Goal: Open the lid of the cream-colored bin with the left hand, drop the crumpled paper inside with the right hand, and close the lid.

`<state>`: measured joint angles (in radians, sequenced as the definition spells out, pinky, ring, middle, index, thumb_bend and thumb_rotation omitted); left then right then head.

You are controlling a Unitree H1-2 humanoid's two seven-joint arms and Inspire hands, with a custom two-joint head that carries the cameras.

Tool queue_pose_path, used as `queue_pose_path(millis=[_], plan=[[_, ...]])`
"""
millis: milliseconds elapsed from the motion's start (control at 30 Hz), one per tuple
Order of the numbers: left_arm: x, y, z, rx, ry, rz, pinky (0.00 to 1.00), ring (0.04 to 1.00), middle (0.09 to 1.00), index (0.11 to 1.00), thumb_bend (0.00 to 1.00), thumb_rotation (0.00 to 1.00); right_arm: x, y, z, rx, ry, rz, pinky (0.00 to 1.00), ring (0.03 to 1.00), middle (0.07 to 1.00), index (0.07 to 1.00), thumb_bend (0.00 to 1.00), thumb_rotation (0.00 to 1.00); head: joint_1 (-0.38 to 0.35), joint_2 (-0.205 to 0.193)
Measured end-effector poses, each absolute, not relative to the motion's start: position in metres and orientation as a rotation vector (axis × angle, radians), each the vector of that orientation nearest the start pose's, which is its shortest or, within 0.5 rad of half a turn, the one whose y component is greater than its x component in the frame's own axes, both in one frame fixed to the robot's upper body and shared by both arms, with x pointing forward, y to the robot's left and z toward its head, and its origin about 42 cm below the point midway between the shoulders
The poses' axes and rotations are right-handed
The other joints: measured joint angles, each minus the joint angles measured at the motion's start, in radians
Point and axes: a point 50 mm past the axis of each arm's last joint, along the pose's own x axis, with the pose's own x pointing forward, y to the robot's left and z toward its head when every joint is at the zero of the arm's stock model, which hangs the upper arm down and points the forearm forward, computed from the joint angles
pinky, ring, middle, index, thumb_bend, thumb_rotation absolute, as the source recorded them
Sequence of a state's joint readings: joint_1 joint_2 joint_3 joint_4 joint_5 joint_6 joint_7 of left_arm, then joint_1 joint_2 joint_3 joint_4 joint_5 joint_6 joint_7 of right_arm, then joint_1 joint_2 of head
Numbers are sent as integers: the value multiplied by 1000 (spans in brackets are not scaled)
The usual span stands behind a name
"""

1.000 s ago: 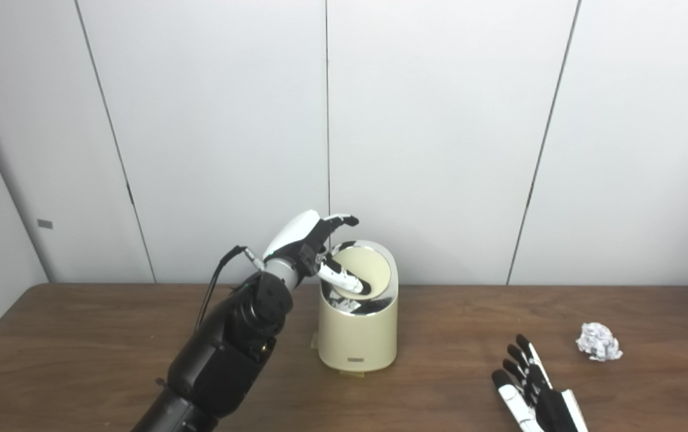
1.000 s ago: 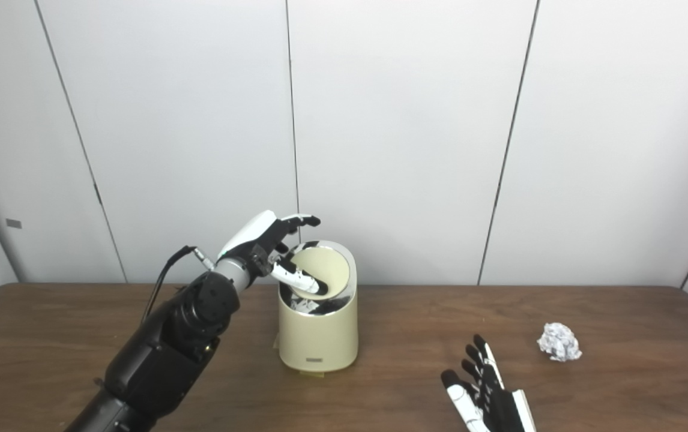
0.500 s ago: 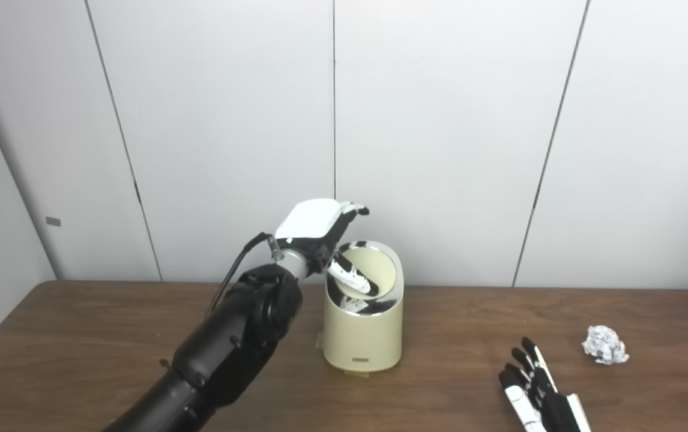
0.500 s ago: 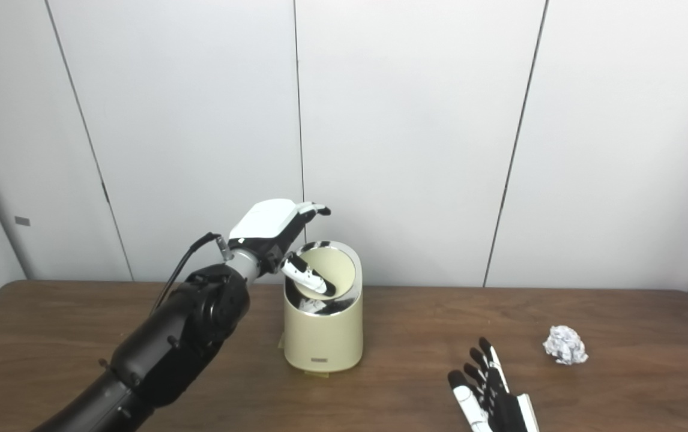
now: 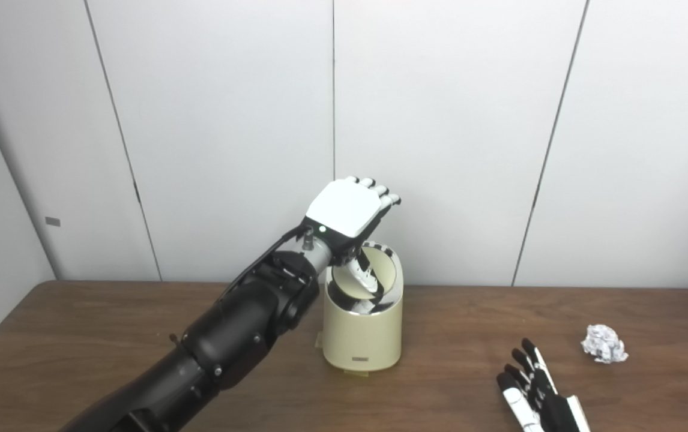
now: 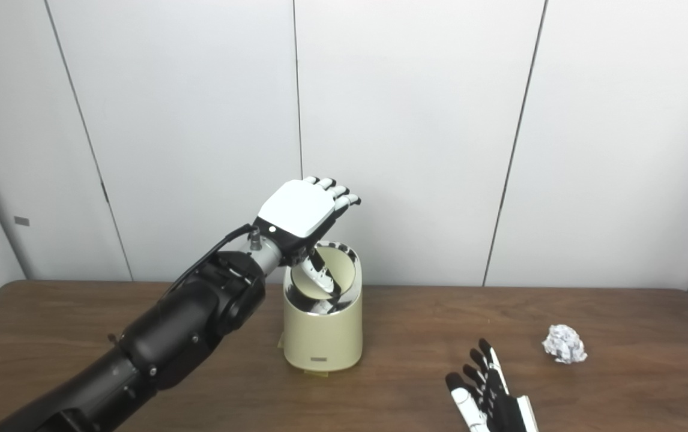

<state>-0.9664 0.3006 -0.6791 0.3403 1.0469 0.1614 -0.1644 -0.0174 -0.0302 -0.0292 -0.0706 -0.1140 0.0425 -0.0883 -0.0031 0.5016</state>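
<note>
The cream-colored bin (image 5: 362, 336) stands mid-table near the back wall. Its round swing lid (image 5: 383, 273) is tipped steeply inward. My left hand (image 5: 347, 210) hovers over the bin's top, white back facing me and fingers stretched out. Its thumb reaches down and presses on the lid. The crumpled paper (image 5: 603, 351) lies on the table at the far right. My right hand (image 5: 536, 399) rests flat near the front edge, open and empty, a short way left of and nearer than the paper.
The brown wooden table (image 5: 80, 336) runs the full width, with white wall panels (image 5: 440, 120) close behind the bin. My black left forearm (image 5: 230, 336) slants across the table's left half up to the bin.
My left hand has risen and rolled over the bin's top, its fingers now pointing up and back. The lid has not clearly moved under the thumb. Right hand and paper have stayed put.
</note>
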Motion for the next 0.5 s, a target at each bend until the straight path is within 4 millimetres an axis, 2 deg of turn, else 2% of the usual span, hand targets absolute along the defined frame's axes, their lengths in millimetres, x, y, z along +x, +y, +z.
queue_pose_path(millis=[233,367,400,500], plan=[[489,106,317,1659,-533,-291,921,930,911,920,965,0,290,-231,118,-134,-50,-120,806,900,958,985,571,731,3,3],[482,121,318,1480,-431,-317,863,902,906,910,908,28,290,-230,118,-127,-51,-118,802,895,954,983,576,736,5,6],[479,124,321,1414,-406,-325,859,903,909,911,888,36,290,-230,119,-129,-51,-119,803,895,953,981,579,738,5,8],[474,140,335,1199,-334,-322,761,864,881,881,825,63,290,-231,119,-132,-49,-120,808,900,955,982,582,745,9,9]])
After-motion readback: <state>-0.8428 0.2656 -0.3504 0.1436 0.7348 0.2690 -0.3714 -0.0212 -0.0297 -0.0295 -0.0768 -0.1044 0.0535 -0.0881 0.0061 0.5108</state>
